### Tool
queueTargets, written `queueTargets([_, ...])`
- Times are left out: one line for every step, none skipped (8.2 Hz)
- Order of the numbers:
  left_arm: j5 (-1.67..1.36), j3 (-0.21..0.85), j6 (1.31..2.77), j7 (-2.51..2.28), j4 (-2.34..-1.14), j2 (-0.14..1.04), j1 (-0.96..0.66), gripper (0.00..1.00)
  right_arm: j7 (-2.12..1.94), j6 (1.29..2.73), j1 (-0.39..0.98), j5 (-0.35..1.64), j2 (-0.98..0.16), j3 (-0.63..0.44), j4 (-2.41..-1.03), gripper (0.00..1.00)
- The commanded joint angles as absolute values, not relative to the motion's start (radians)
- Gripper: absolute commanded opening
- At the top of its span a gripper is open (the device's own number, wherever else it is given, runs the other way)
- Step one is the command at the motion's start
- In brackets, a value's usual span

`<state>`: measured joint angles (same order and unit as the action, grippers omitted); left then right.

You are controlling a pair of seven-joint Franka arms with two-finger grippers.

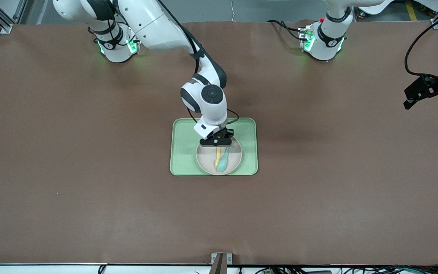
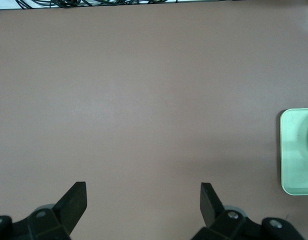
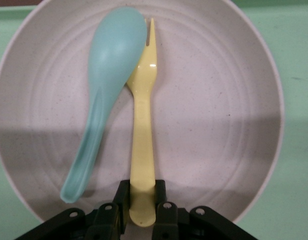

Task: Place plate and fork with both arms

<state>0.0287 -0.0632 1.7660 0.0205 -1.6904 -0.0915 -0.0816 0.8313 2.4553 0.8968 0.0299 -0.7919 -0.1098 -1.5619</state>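
The pale beige-pink plate [image 1: 219,159] lies on the light green tray [image 1: 183,152] in the middle of the table. The pale yellow fork [image 1: 218,156] lies in the plate beside a teal-blue spoon [image 1: 224,159]. My right gripper [image 1: 216,144] is low over the plate and shut on the fork's handle end. In the right wrist view the fork [image 3: 142,130] runs between the black fingers [image 3: 121,196], with the spoon [image 3: 101,95] touching it on the plate [image 3: 219,115]. My left gripper [image 1: 428,95] is open and empty, up over the table at the left arm's end.
The tray [image 2: 297,150] shows at the edge of the left wrist view, with bare brown table around it. The left gripper [image 2: 143,195] hangs over bare table. A metal bracket [image 1: 221,258] sits at the table's edge nearest the front camera.
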Motion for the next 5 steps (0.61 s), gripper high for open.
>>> queueTargets([0.032,-0.063,1.740,0.020,-1.660,-0.081,-0.081,1.00,0.859,2.448,0.894,0.026,-0.792,-0.115,-1.554,0.00])
queueTargets([0.032,-0.063,1.740,0.017,-1.660,-0.083,-0.083,1.00,0.856,2.395,0.890,0.031,-0.769,-0.118,-1.549,0.00])
queueTargets([0.032,-0.063,1.740,0.017,-1.660,-0.086,-0.081,1.00,0.853,2.311,0.870,0.035,-0.708,-0.115,-1.546,0.00])
queueTargets([0.034,-0.063,1.738,0.017,-1.660,-0.087,-0.081,1.00,0.848,2.245,0.853,0.057,-0.656,-0.112,-1.549,0.00])
queueTargets([0.034,-0.063,1.738,0.017,-1.658,-0.089,-0.081,1.00,0.835,2.220,0.839,0.070,-0.622,-0.112,-1.558,0.00])
